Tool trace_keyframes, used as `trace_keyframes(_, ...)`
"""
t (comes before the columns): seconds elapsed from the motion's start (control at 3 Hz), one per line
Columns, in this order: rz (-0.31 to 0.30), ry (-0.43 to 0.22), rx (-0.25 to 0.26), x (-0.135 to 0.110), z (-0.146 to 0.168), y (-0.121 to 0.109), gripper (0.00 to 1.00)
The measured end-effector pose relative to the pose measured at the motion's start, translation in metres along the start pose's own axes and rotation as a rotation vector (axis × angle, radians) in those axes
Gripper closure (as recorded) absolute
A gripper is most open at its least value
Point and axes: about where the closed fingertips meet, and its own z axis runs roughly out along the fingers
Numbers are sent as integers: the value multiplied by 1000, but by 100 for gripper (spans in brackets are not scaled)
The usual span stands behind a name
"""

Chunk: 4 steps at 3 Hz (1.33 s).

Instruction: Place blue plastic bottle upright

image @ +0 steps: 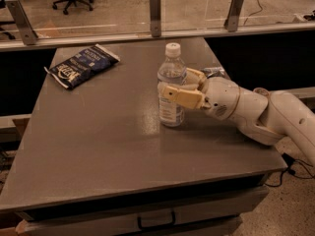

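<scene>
The blue plastic bottle (172, 90) stands upright on the grey table (98, 146), right of its middle, white cap on top. My gripper (181, 86) reaches in from the right at label height. Its near finger (179, 97) lies across the front of the bottle and its far finger (195, 75) sits behind the bottle's right side. The fingers are opening around the bottle, whose base rests on the tabletop.
A dark blue snack bag (81, 65) lies at the table's back left. A crushed silver can (214, 72) peeks out behind my wrist. A glass barrier with metal posts (155, 9) runs along the table's far edge. My white arm (266, 114) crosses the right edge.
</scene>
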Motion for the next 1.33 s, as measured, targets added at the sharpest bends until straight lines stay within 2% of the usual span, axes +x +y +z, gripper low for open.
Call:
trace_keyframes(0.33, -1, 7, -3, 6, -3, 2, 12)
trace_keyframes(0.67, -6, 20, 8, 8, -13, 4, 0)
trace_keyframes(1.33, -39, 74, 43, -1, -41, 2, 0)
